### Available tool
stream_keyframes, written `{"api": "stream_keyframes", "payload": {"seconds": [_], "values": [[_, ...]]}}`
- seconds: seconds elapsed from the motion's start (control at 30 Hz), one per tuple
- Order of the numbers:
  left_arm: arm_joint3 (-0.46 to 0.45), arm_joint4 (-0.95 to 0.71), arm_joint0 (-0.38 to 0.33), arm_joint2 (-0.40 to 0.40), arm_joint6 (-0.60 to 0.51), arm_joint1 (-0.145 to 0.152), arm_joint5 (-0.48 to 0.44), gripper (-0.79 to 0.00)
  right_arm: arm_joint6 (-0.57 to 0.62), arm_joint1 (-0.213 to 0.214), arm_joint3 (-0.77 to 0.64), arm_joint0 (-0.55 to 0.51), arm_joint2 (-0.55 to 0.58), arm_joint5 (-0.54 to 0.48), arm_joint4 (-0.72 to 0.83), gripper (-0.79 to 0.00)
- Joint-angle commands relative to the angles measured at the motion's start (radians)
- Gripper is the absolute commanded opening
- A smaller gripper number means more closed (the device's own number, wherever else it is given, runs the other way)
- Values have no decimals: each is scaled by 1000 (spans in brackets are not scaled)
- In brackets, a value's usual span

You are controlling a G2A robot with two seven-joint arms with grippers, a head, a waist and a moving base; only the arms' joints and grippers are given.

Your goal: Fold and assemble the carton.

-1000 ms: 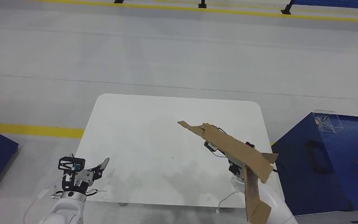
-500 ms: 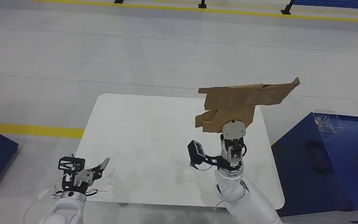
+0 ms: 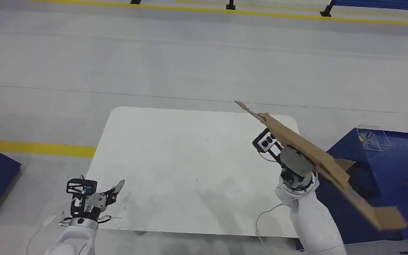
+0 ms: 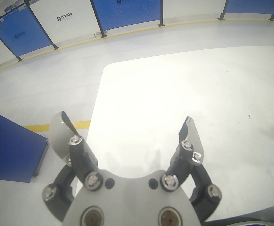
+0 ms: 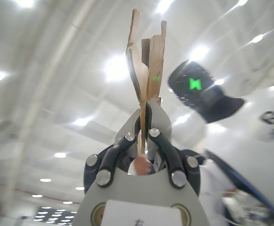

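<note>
A flat, unfolded brown carton [image 3: 306,153] is held in the air above the table's right side, slanting from the far middle out past the near right corner. My right gripper [image 5: 143,107] points upward and is shut on the carton's [image 5: 147,66] edge, with the flaps standing above the jaws. In the top view the right arm [image 3: 296,169] sits under the sheet at the right side of the white table [image 3: 185,172]. My left gripper [image 4: 126,126] is open with nothing between its fingers, low over the near left corner [image 3: 102,197].
A blue bin [image 3: 370,191] stands right of the table under the carton's outer end. A blue box [image 4: 19,154] sits on the floor left of the table. Blue and white barrier panels [image 4: 128,10] line the far floor.
The right arm has swung the carton through the air: from high at the near right, up over the far right edge, now slanting out over the right side. The left arm has kept still.
</note>
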Motion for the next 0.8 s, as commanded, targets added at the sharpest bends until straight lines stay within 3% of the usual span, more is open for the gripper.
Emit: {"api": "stream_keyframes", "payload": {"seconds": [0.0, 0.23, 0.43, 0.77], "values": [[0, 0, 0, 0, 0, 0, 0, 0, 30, 4, -29, -5, 49, -215, -193, -785], [0, 0, 0, 0, 0, 0, 0, 0, 7, 5, -172, -84, 142, -699, -486, -785], [0, 0, 0, 0, 0, 0, 0, 0, -219, 3, -314, -151, 182, -937, -781, -785], [0, 0, 0, 0, 0, 0, 0, 0, -219, 3, -314, -151, 182, -937, -781, -785]]}}
